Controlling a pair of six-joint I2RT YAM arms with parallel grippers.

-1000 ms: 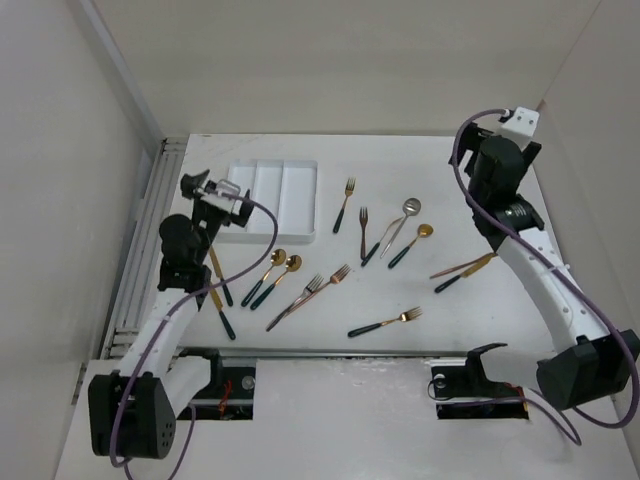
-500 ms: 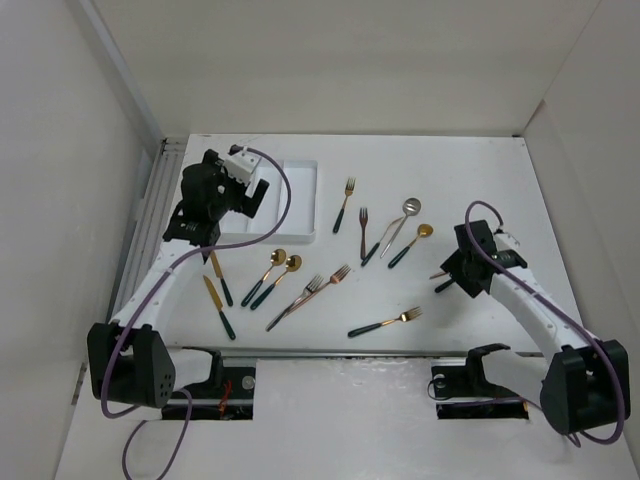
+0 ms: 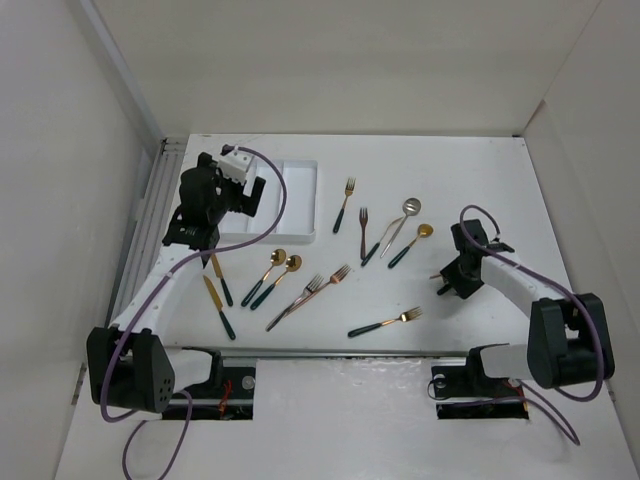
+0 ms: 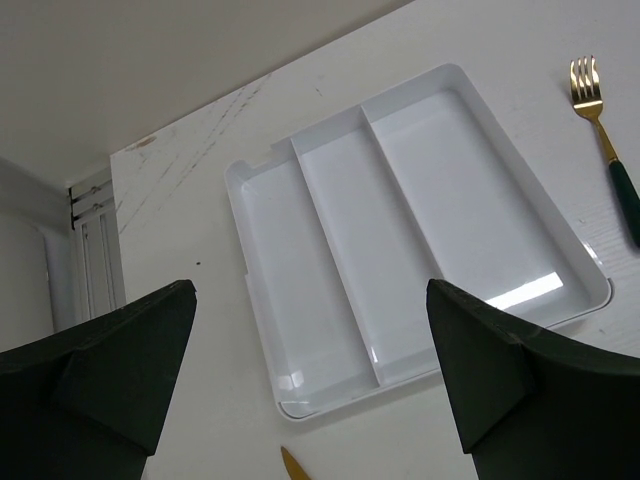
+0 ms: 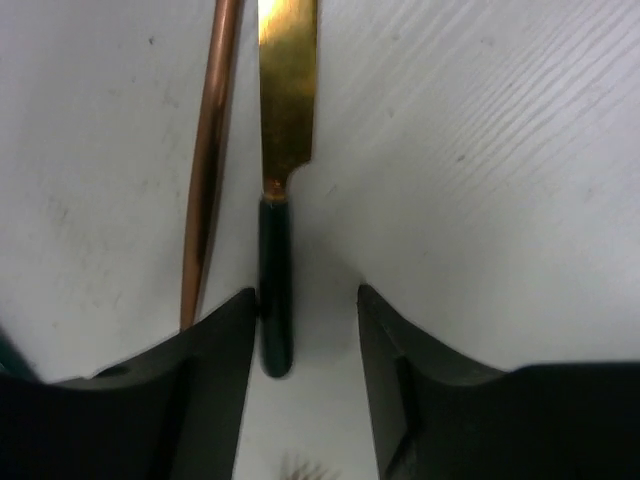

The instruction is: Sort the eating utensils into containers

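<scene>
Between the parted fingers [image 5: 215, 370] of the right claw [image 5: 303, 300], a green-handled knife [image 5: 277, 250], copper knife [image 5: 208, 170] alongside; left claw [image 4: 308, 295] wide over tray [image 4: 430, 180]

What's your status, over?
Left gripper open above empty tray. Right gripper open, straddling knife handle. Copper knife close beside it, may snag.

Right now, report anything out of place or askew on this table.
Nothing is spilled or damaged. The tray holds nothing; the utensils lie scattered at mixed angles. One snag: an all-copper piece lies close beside the green-handled knife that the right jaws straddle.
</scene>
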